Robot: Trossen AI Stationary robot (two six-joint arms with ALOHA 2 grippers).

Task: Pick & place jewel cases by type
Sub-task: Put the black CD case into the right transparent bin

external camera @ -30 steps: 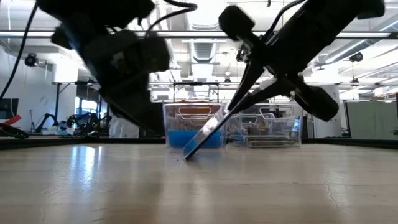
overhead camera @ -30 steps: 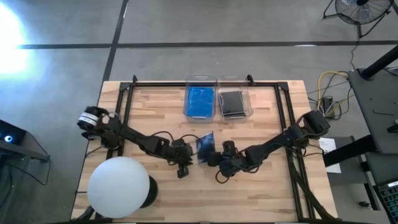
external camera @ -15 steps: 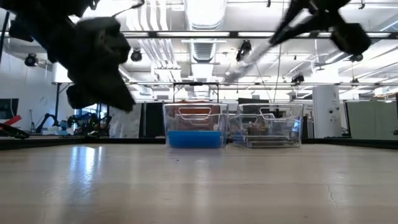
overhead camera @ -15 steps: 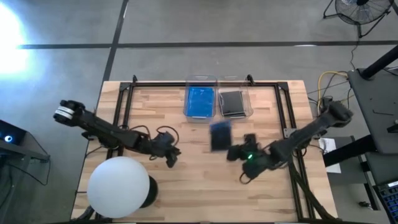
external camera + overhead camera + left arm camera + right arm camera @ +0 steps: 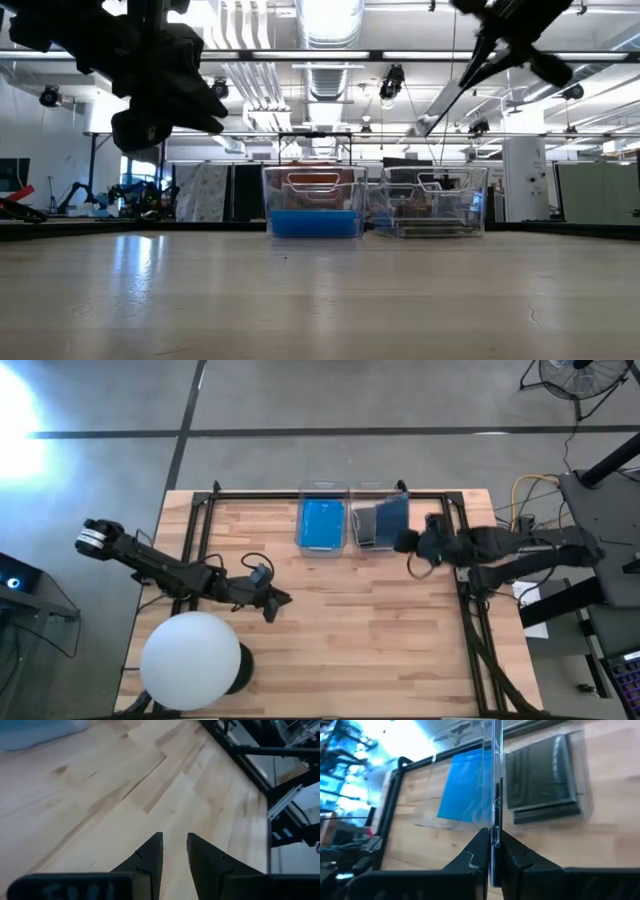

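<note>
Blue jewel case [image 5: 392,517] clamped edge-on in right gripper [image 5: 407,540] above grey-case bin [image 5: 375,528]; left gripper [image 5: 275,602] slightly apart, empty.

Two bins [image 5: 350,525] side by side at table [image 5: 330,650] far edge, cases inside.

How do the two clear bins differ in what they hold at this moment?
The left bin holds bright blue cases; the right bin holds dark grey ones. The right claw hangs by the right bin, shut on a blue case; nothing hangs over the left bin. Both bins are clear and stand side by side.
</note>
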